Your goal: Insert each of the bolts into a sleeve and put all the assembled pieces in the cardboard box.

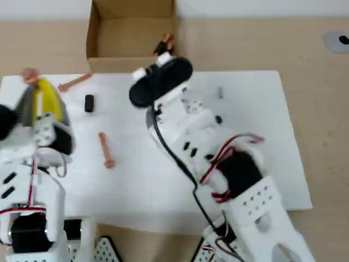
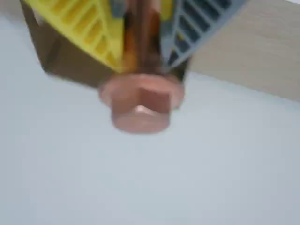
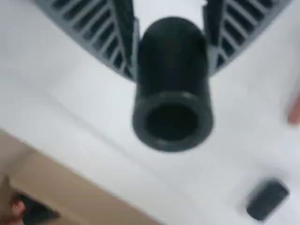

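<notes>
White mat [image 1: 262,164] | cardboard box [image 1: 98,38] at its far edge, assembled piece [image 1: 163,43] inside | right gripper [image 3: 171,70] clamped on black sleeve [image 3: 172,93] near box | left gripper [image 2: 140,51] pinching copper bolt [image 2: 140,103] | loose bolts [image 1: 106,150], loose sleeve [image 1: 89,103] on mat.

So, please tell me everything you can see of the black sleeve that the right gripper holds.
The black sleeve is a short, matt tube, plastic or rubber by its look. Its open end faces the wrist camera and shows a hollow, empty bore. The right gripper is shut on it, grey ribbed fingers pressing both sides. It seems held above the white sheet.
</notes>
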Action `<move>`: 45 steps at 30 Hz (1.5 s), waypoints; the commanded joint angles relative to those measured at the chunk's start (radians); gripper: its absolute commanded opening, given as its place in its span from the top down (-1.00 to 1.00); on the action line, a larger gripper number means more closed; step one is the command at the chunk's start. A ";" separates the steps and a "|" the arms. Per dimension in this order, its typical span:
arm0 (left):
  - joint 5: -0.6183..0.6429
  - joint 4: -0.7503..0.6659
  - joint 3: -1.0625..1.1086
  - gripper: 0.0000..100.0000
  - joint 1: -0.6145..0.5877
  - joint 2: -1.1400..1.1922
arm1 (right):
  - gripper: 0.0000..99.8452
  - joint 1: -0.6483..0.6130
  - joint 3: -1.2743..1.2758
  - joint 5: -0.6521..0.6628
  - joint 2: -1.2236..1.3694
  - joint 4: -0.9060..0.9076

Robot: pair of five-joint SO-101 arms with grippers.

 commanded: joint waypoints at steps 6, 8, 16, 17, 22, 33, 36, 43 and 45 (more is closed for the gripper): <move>-0.109 -0.026 0.049 0.99 0.167 -0.005 | 0.98 -0.143 0.504 -0.011 -0.248 -0.505; -0.135 -0.012 0.072 0.99 0.213 -0.005 | 0.98 -0.143 0.547 -0.009 -0.257 -0.574; -0.167 -0.006 0.094 0.99 0.313 -0.073 | 0.98 -0.150 0.674 0.055 -0.255 -0.730; -0.167 -0.006 0.095 0.99 0.319 -0.107 | 0.98 -0.150 0.684 0.055 -0.255 -0.744; -0.167 0.072 0.103 0.99 0.384 -0.291 | 0.98 -0.150 0.694 0.055 -0.254 -0.786; -0.078 0.230 0.084 0.99 0.451 -0.377 | 0.98 -0.150 0.690 0.054 -0.257 -0.787; -0.023 0.166 0.084 0.99 0.451 -0.377 | 0.98 -0.150 0.693 0.054 -0.257 -0.787; 0.054 0.003 0.187 0.98 0.450 -0.375 | 0.98 -0.150 0.688 0.054 -0.260 -0.787; 0.068 -0.029 0.212 0.98 0.448 -0.375 | 0.98 -0.150 0.688 0.054 -0.260 -0.787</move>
